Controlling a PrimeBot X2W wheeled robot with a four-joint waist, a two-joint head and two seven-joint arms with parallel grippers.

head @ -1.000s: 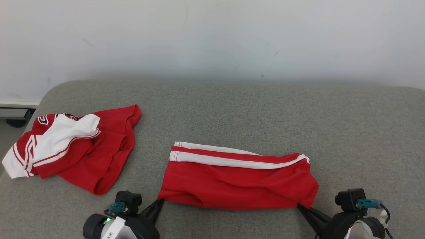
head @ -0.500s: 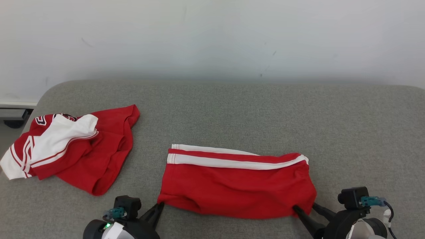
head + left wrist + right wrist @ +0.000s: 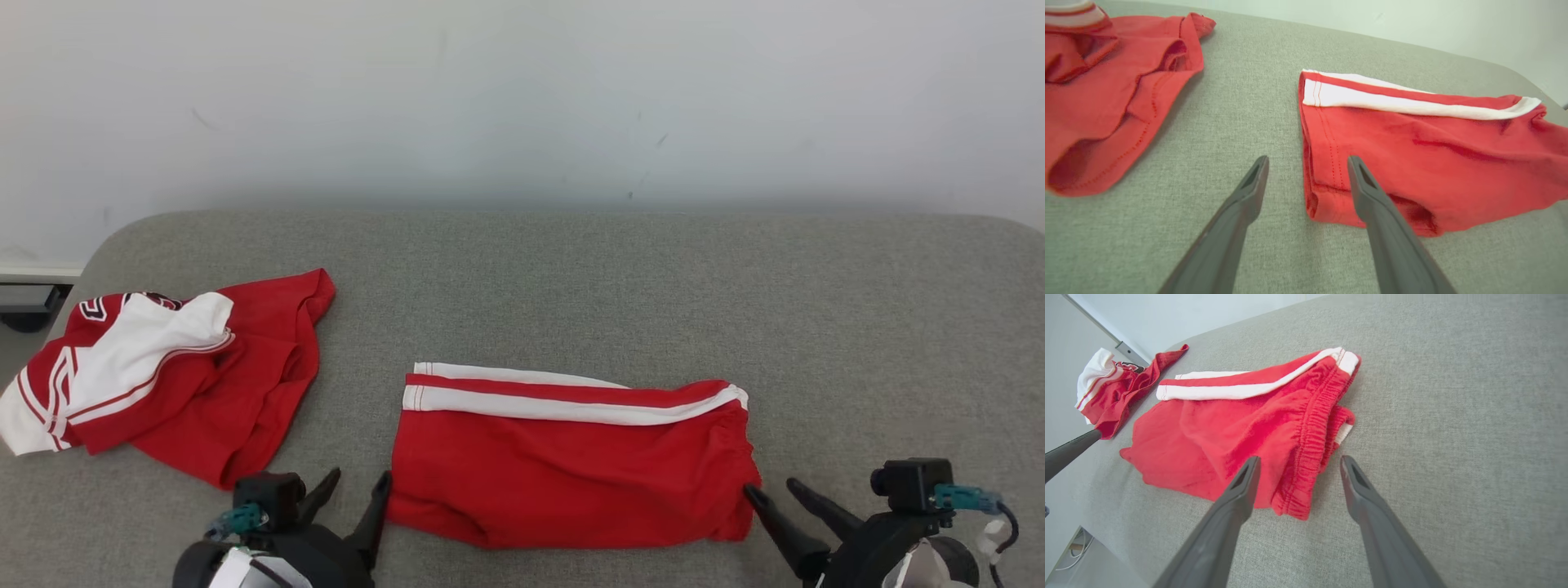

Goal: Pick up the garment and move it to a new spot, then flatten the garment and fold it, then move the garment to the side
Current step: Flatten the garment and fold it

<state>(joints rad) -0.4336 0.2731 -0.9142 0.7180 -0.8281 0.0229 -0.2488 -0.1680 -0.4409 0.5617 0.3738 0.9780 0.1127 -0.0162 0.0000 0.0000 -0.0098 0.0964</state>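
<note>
Grey woven fabric covers a wide cushion (image 3: 571,278) with rounded far corners, set against a pale wall (image 3: 522,98). Near the cushion's front edge, about midway along it, lie the red shorts (image 3: 571,465). They are folded flat into a long band, with two white stripes (image 3: 571,406) along the far side and the gathered waistband (image 3: 1306,437) at the right end. The lower layers are hidden under the top one. In the right wrist view a small fold with a bit of white pokes out past the waistband. A crumpled red and white jersey (image 3: 180,384) sits at the cushion's left edge, well apart from the shorts. Its dark lettering is too folded to read, and its pale left end reaches that edge. Both arms are cut off by the bottom of the head view, so little beyond the fingers and wrist cameras shows.

The left gripper (image 3: 357,480) stands wide and holds nothing. One finger is over bare cushion and the other is at the shorts' near left corner. In the left wrist view that second finger overlaps the hem, but I cannot tell whether it touches the cloth. The right gripper (image 3: 771,488) is spread wide too and is empty, its fingers straddling the near end of the waistband. Whether they touch it is just as unclear.
</note>
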